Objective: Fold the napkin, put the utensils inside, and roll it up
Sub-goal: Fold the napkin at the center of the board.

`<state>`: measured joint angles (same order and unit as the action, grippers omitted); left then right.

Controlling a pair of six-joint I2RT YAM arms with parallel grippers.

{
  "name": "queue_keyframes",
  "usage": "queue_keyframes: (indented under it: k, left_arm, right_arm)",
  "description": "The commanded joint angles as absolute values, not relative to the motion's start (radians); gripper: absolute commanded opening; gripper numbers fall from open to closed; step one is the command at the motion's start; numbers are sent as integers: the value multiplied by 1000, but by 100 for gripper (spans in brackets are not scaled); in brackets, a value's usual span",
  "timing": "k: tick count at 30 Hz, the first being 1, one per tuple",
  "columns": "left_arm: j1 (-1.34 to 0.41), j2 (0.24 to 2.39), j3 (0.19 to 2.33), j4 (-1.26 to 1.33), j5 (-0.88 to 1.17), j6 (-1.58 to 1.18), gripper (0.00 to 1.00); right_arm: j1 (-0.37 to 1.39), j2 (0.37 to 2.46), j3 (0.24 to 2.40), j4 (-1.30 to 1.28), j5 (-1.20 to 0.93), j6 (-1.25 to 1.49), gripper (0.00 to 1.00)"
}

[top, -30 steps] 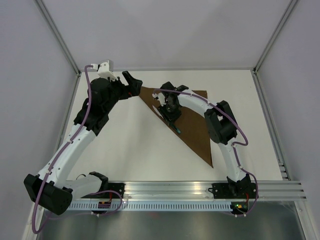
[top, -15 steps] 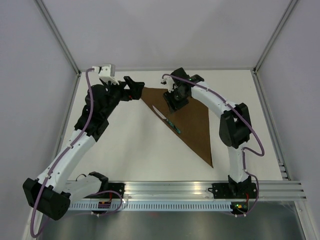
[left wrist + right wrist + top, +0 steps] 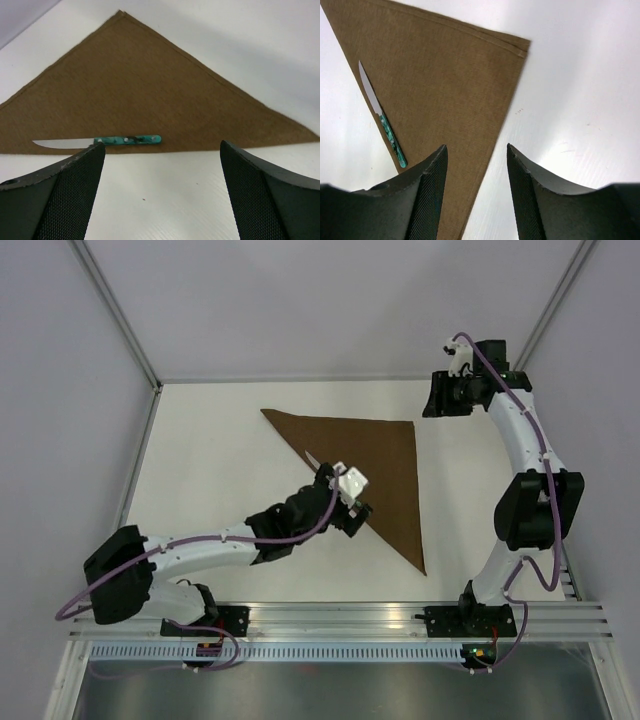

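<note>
Knife [image 3: 116, 140] at the napkin [image 3: 140, 90] edge, just beyond the spread left claw [image 3: 161, 150]

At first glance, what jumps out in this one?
The brown napkin, folded into a triangle in the middle of the table, with the knife lying along its long edge. The left tool hangs open just short of the knife; the right tool is open too, raised at the far right.
</note>
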<state>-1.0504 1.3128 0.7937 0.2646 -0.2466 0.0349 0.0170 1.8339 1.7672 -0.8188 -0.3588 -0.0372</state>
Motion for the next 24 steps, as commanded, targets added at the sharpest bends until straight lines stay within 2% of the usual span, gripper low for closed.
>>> queue_keyframes:
  k: [1, 7, 12, 17, 24]
  left_arm:
    - [-1187, 1408, 759, 431, -420, 220, 100]
    - [-1371, 1601, 706, 710, -479, 374, 98]
    - [-1439, 1730, 758, 744, -483, 360, 93]
    - [-1496, 1857, 817, 799, -515, 420, 92]
    - [-1526, 1917, 884, 755, -469, 403, 84]
  right_arm:
    - [-70, 1795, 1717, -767, -466, -3, 57]
    - [-121, 1807, 1669, -735, -492, -3, 54]
    - [-127, 1802, 1661, -730, -486, -3, 53]
    - [-132, 1798, 1663, -723, -482, -3, 52]
    - [-132, 1801, 1661, -718, -483, 26, 51]
